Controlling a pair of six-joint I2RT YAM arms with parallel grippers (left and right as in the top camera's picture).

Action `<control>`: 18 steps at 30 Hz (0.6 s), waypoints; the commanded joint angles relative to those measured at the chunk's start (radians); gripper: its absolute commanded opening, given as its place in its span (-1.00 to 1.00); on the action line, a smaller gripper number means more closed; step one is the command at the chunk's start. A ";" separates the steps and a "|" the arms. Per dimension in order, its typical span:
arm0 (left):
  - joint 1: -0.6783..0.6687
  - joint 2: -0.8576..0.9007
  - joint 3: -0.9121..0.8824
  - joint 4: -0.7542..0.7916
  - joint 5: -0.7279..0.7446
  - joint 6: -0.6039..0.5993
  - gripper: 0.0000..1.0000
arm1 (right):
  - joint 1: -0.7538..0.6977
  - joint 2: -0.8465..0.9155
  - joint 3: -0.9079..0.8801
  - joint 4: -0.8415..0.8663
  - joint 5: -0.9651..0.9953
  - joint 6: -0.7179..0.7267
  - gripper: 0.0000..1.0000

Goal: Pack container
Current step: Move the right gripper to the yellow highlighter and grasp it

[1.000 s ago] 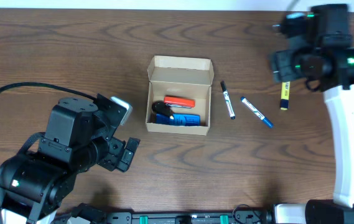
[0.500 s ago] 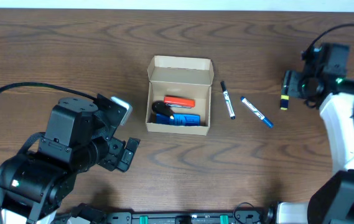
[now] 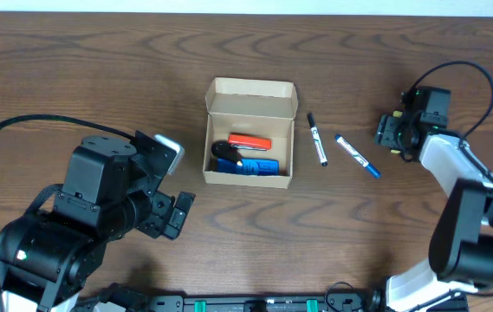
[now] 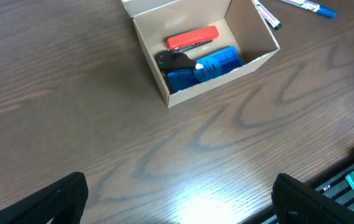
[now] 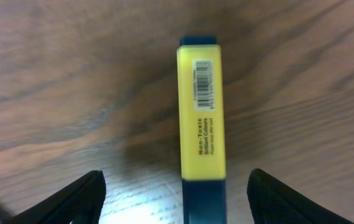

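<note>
The container (image 3: 250, 98) is a tan cardboard box, open, with its flap lid standing at the far side. It holds a red item (image 3: 249, 141), a black item and a blue item (image 3: 250, 166). It also shows in the left wrist view (image 4: 260, 31). A yellow highlighter (image 5: 201, 106) with a dark cap lies on the table between the open fingers of my right gripper (image 5: 180, 199); that gripper (image 3: 399, 132) is low over it. A black marker (image 3: 317, 139) and a blue pen (image 3: 356, 155) lie right of the box. My left gripper (image 3: 177, 214) is open and empty, left of and nearer than the box.
The wooden table's front edge (image 4: 351, 165) is close to the left gripper (image 4: 177, 199). The right arm's cable (image 3: 480, 74) loops above its wrist.
The right arm has come down from high over the table's right side onto the yellow highlighter, which now lies between its fingers. The left arm has not moved.
</note>
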 commanded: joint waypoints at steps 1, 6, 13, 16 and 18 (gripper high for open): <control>0.003 -0.004 0.006 0.000 -0.005 -0.004 0.90 | -0.011 0.047 -0.006 0.023 0.010 0.028 0.48; 0.003 -0.004 0.006 0.000 -0.005 -0.004 0.91 | -0.017 0.089 -0.006 0.064 0.010 0.027 0.43; 0.003 -0.004 0.006 0.000 -0.005 -0.004 0.91 | -0.027 0.137 -0.006 0.079 0.003 0.027 0.15; 0.003 -0.004 0.006 0.000 -0.005 -0.004 0.90 | -0.027 0.140 -0.006 0.079 0.003 0.028 -0.03; 0.003 -0.004 0.006 -0.001 -0.005 -0.004 0.90 | -0.027 0.140 -0.006 0.078 0.002 0.028 -0.21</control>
